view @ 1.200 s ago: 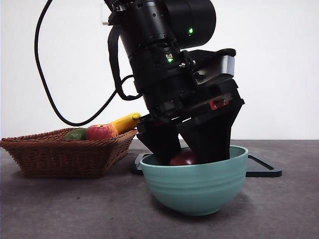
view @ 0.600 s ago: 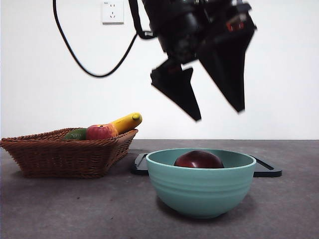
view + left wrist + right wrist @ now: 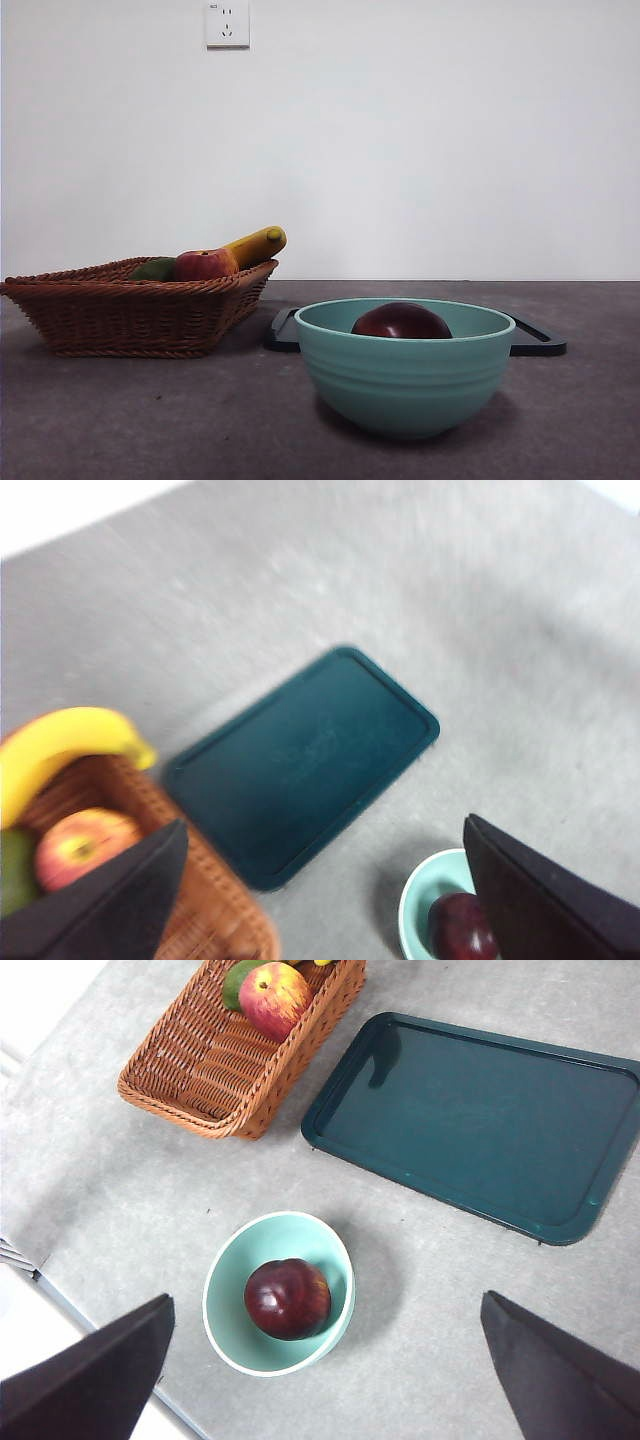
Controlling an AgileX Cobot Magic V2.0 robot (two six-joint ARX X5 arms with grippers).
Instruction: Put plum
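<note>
Now the plum [image 3: 401, 321] sits inside the teal bowl [image 3: 405, 375] on the grey counter [image 3: 150, 420], with nothing touching it. Both grippers hang high above the scene; the left gripper [image 3: 330, 890] and the right gripper [image 3: 330, 1360] each show jaws spread wide and empty. Left of the bowl stands a wicker basket [image 3: 130, 310] holding an apple [image 3: 203, 264], a banana [image 3: 256, 244] and a green fruit [image 3: 153, 269]. A dark tray [image 3: 480, 1120] lies just behind the bowl.

Plum [image 3: 401, 321] in bowl [image 3: 405, 380]; tray [image 3: 535, 343] behind; basket [image 3: 130, 315] left.
</note>
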